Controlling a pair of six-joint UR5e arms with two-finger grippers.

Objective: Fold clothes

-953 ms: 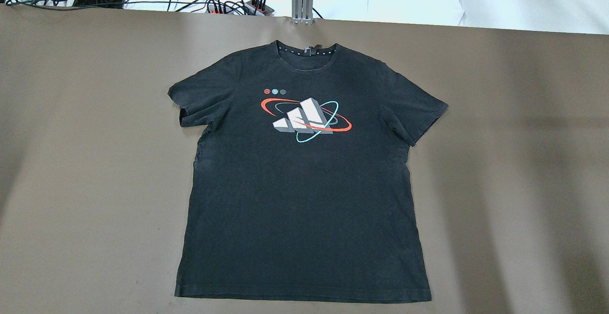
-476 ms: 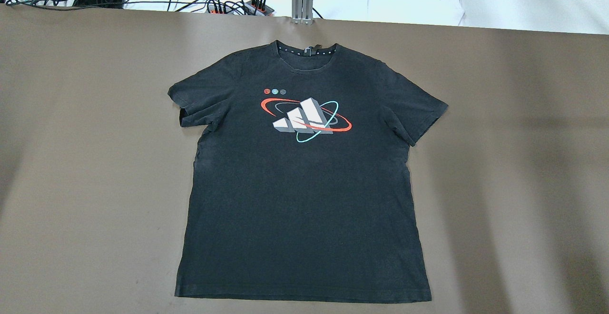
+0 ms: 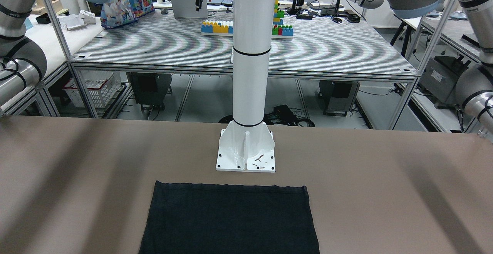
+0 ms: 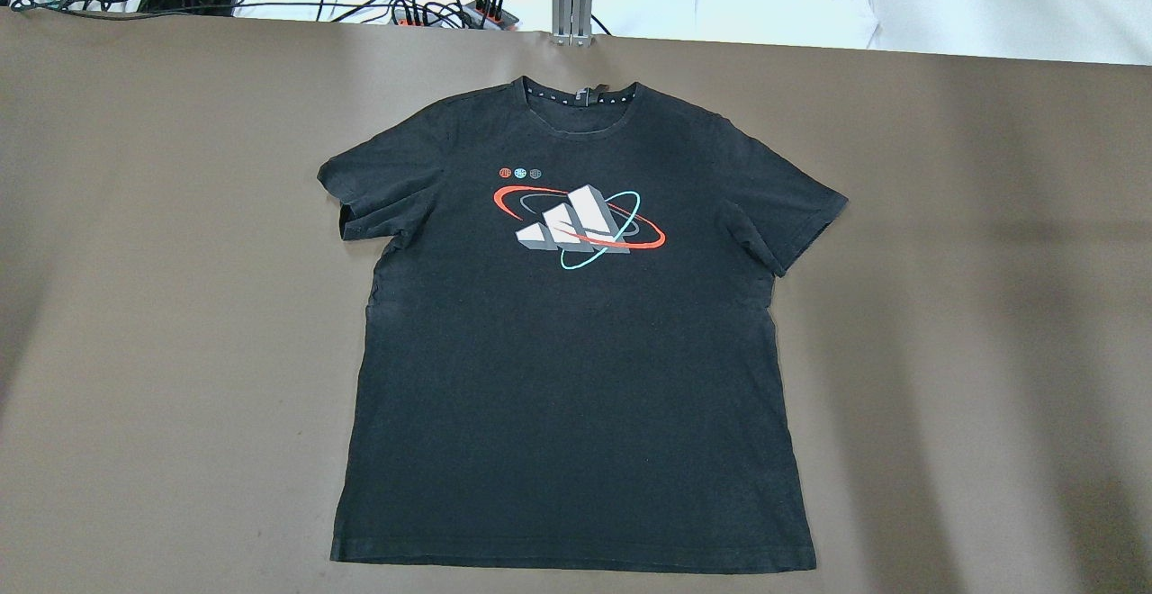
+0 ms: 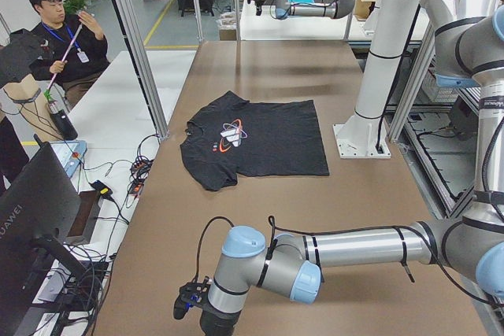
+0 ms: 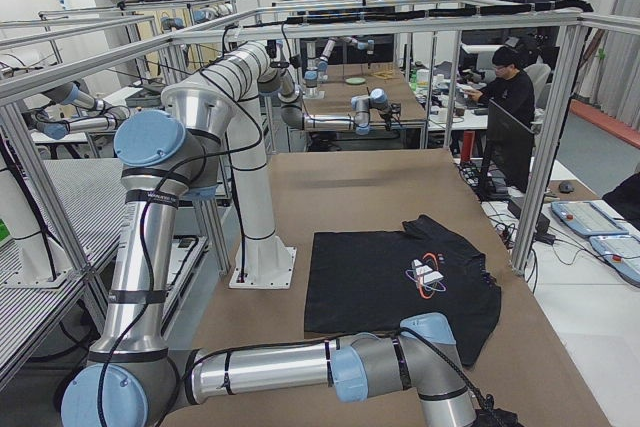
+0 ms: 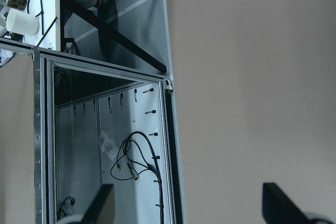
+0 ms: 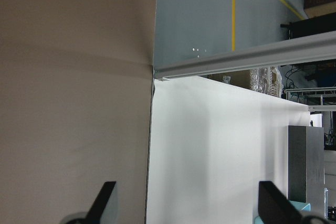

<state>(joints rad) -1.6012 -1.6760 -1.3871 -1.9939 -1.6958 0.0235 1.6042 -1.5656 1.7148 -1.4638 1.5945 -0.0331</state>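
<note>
CHANGE none since a second ago | brown table (image 4: 135,306), edge below each gripper | black T-shirt (image 4: 576,378) spread flat, print up, unfolded, well apart from both | left gripper (image 7: 191,205) splayed, empty | right gripper (image 8: 189,203) likewise | folding not begun; likely next: reach inward

Left arm (image 5: 354,247) and right arm (image 6: 270,372) were silver tubes with pale blue joint caps and black cables; white pillar (image 3: 251,73) had a screwed base plate (image 3: 231,158).
</note>
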